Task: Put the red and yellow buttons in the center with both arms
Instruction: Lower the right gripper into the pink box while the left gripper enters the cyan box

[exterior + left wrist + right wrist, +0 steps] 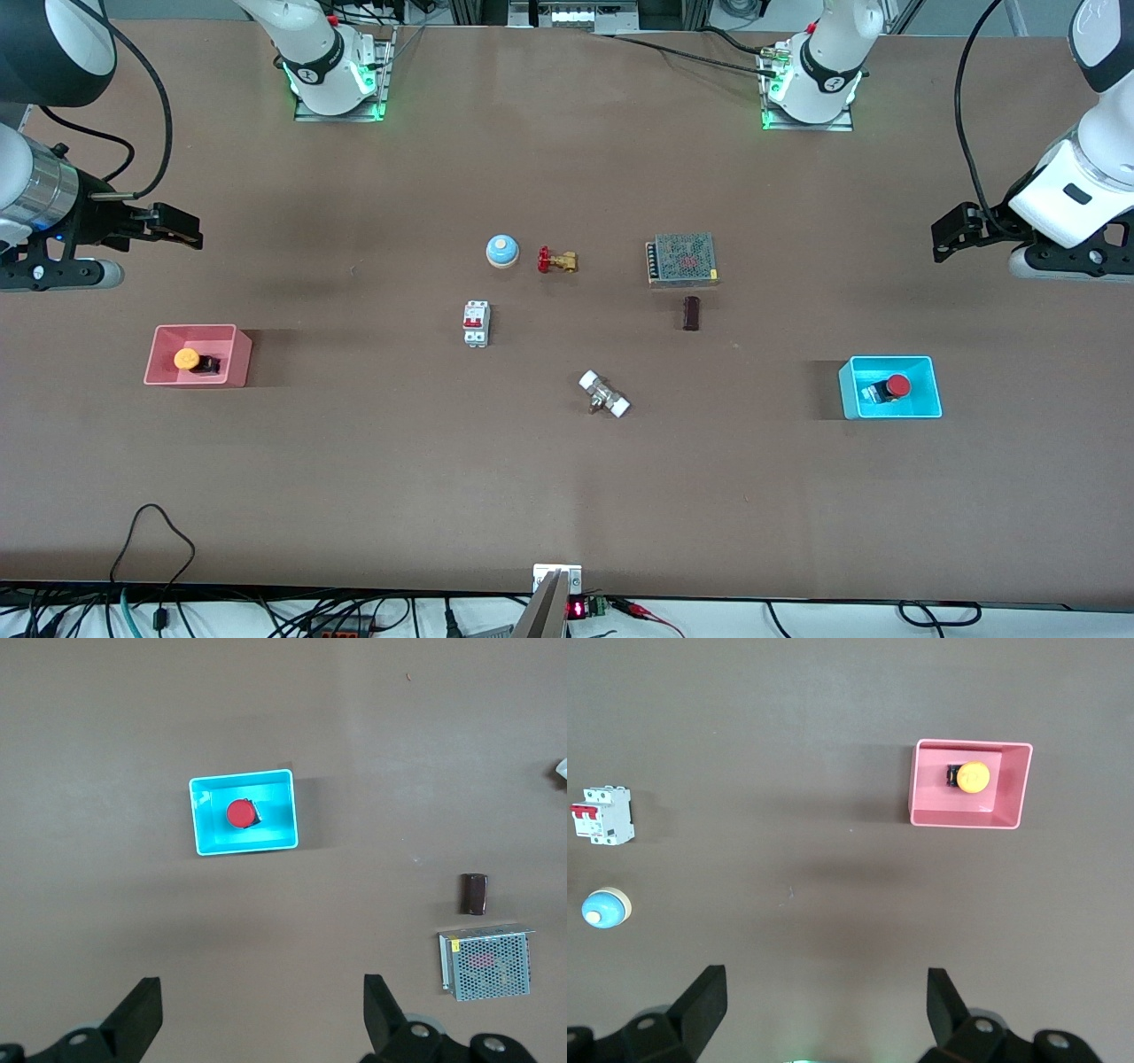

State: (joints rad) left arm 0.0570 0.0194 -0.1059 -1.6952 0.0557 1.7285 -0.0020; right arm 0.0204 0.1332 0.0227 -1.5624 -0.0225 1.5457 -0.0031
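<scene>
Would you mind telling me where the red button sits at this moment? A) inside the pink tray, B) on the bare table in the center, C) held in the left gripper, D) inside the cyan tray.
D: the red button lies inside the cyan tray toward the left arm's end of the table, while the left gripper hangs open and empty above the bare table.

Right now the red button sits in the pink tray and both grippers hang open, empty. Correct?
Not quite. The red button sits in the cyan tray, as the front view shows; the pink tray holds the yellow one. The left gripper and right gripper are open and empty.
</scene>
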